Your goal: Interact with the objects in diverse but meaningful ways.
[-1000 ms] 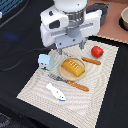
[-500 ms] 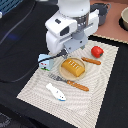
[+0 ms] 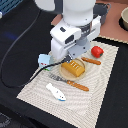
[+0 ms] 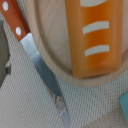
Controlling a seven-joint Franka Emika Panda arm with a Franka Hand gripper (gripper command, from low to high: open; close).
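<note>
Bread loaf (image 3: 73, 68) sits on the round wooden plate (image 3: 64, 74), mid placemat (image 3: 102, 80), directly under the gripper. Looks like rigid, light, smooth plastic; best pinched across its narrow sides. Knife (image 4: 37, 65) lies beside the plate. Finger state: open.

You see a woven cloth mat (image 4: 30, 107) with a fine, matt weave. The plate (image 4: 50, 55) looks like pale, smooth wood. The bread loaf (image 4: 95, 35) seems smooth, satin plastic. The knife (image 4: 42, 72) has a dull metal blade and glossy orange handle. The tomato (image 3: 97, 51) shines like plastic.
</note>
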